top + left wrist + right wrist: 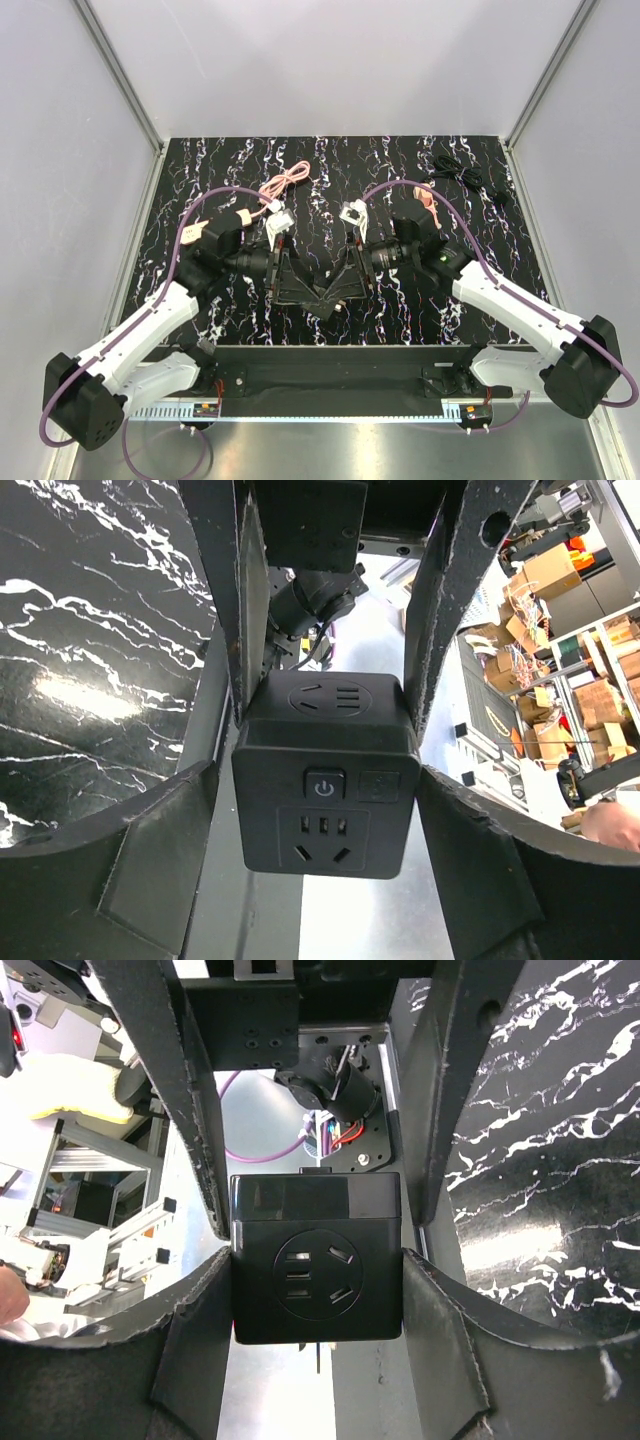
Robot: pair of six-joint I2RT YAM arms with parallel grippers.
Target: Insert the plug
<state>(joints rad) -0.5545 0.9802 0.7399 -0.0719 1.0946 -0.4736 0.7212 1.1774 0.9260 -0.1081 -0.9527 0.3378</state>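
Observation:
A black socket cube (326, 296) hangs over the table, between both grippers. In the left wrist view the cube (325, 780) shows a power button and a socket face, and my left gripper (325, 815) is open around its sides. In the right wrist view the cube (316, 1260) shows a round socket face, and my right gripper (316, 1290) is shut on it. A small salmon-pink piece, seemingly the plug (428, 203), lies at the back right beside the right arm, away from both grippers.
A coiled pink cable (283, 183) lies at the back left of centre. A black cable (460, 172) lies in the back right corner. The black marbled table (330, 160) is walled on three sides. The purple arm cables loop above both wrists.

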